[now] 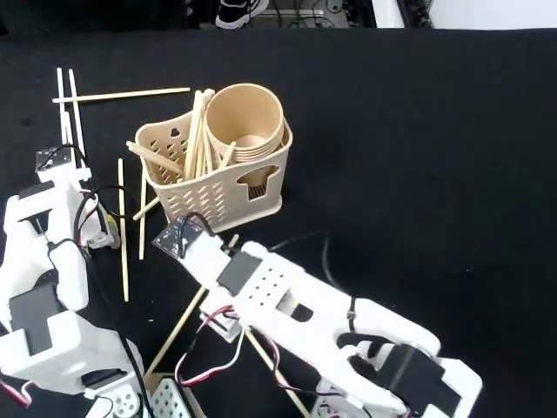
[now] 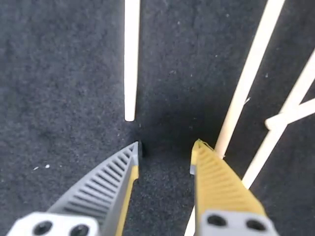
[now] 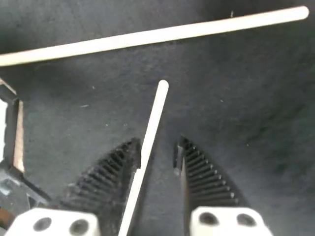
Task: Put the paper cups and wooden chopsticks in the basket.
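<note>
Black table (image 1: 418,131). Basket (image 1: 218,192) upright, paper cups (image 1: 245,117) stacked inside, several chopsticks (image 1: 198,131) standing beside them. Left gripper (image 2: 165,147) left of basket, spread, loose chopsticks (image 2: 130,59) either side. Right gripper (image 3: 158,147) just in front of basket, spread, straddling one chopstick (image 3: 152,123) flat on table.

The table (image 1: 435,131) is overlooked from high above; its chopsticks (image 2: 130,59) are framed closely, downward, from both wrists.

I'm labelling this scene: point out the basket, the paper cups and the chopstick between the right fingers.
basket (image 1: 218,193), high view, front wall.
paper cups (image 1: 246,117), high view, inside the top cup.
chopstick (image 3: 153,120), right wrist view, shaft near its tip.
</note>
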You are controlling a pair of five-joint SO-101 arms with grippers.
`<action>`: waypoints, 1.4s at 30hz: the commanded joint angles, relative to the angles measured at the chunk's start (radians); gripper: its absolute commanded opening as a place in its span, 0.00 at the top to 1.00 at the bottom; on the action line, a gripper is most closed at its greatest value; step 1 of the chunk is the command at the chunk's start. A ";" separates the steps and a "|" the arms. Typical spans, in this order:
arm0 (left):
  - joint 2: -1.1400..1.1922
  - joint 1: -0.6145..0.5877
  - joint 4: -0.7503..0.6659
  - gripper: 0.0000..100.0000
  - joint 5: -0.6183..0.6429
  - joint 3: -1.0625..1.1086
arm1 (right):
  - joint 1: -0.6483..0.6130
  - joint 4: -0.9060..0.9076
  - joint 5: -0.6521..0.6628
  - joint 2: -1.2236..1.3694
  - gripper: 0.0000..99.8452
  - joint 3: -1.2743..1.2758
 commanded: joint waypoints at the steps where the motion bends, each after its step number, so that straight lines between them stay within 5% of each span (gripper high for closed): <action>1: -0.003 -0.013 -0.014 0.83 -0.003 -0.005 | -0.029 -0.021 -0.034 0.016 0.88 -0.010; 15: -0.009 -0.051 -0.034 0.83 -0.002 0.002 | -0.046 -0.187 -0.037 0.318 0.88 -0.004; 19: -0.009 -0.048 -0.034 0.83 -0.005 0.002 | -0.044 -0.176 -0.037 0.328 0.99 -0.007; 24: -0.009 -0.048 -0.034 0.83 -0.006 0.004 | -0.044 -0.138 -0.035 0.309 0.99 -0.015; 35: -0.009 -0.048 -0.034 0.83 -0.006 0.004 | -0.046 0.310 0.081 -0.305 0.99 -0.349; 38: -0.009 -0.050 -0.034 0.83 -0.006 0.004 | -0.046 0.270 0.121 -0.512 0.99 -0.539; 42: -0.009 -0.048 -0.034 0.83 -0.006 0.004 | -0.044 -0.077 0.175 -0.677 0.99 -0.621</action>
